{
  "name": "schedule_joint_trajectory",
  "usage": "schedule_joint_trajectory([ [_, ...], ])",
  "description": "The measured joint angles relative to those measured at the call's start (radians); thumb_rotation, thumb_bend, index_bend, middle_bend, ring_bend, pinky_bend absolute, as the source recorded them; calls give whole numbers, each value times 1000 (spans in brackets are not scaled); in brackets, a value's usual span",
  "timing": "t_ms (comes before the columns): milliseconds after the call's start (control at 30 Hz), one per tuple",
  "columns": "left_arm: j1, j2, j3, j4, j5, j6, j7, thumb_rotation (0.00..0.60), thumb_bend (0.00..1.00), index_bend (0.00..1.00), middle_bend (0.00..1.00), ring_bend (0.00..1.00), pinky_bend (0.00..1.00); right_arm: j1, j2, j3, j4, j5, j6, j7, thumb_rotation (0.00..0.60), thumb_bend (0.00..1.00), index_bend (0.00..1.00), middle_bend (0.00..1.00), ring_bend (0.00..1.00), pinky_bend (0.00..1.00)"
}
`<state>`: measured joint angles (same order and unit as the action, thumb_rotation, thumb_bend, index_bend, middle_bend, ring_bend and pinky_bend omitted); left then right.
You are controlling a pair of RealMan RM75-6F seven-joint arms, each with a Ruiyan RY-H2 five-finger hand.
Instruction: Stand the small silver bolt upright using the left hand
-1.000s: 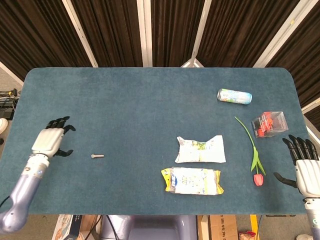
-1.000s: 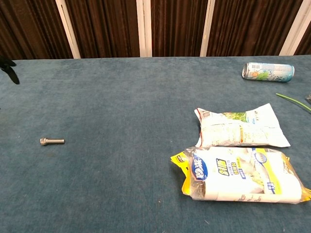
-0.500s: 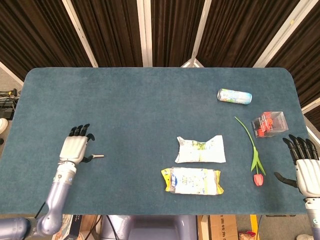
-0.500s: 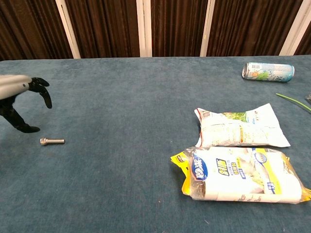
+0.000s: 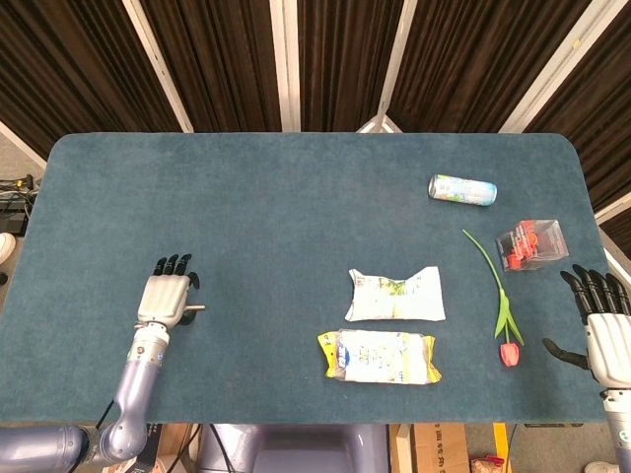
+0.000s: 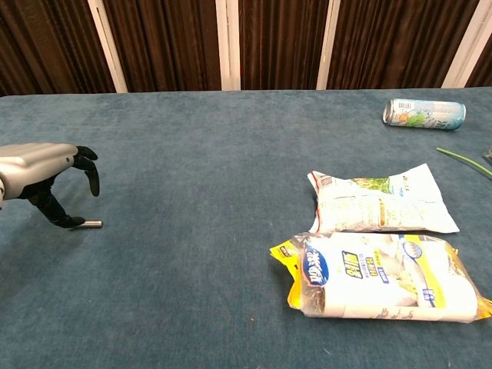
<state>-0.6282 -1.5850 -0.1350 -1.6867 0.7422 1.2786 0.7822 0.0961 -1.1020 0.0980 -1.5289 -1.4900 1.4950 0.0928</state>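
The small silver bolt (image 5: 196, 307) lies flat on the blue table, its shaft end (image 6: 93, 224) poking out to the right of my left hand. My left hand (image 5: 168, 296) arches over the bolt's head end with fingers apart, holding nothing. In the chest view the left hand (image 6: 44, 171) has its thumb tip down at the bolt's head, which is hidden; the other fingers hang above the cloth. My right hand (image 5: 605, 333) hovers at the table's right front corner, fingers spread and empty.
A white snack bag (image 5: 394, 296) and a yellow-edged pack (image 5: 380, 357) lie front centre-right. Farther right are a tulip (image 5: 498, 294), a clear box of red items (image 5: 530, 243) and a can on its side (image 5: 461, 189).
My left hand has moved right from the table's left edge to the bolt and now covers its head. The bolt still lies flat. My right hand barely moved.
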Motion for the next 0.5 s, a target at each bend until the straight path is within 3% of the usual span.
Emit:
schedule_joint_trajectory([
  [500, 6, -40, 25, 45, 29, -4, -1, 600, 412, 465, 79, 0, 0, 1, -1, 5, 4, 10, -4, 13, 600, 103, 130, 96, 69, 0],
])
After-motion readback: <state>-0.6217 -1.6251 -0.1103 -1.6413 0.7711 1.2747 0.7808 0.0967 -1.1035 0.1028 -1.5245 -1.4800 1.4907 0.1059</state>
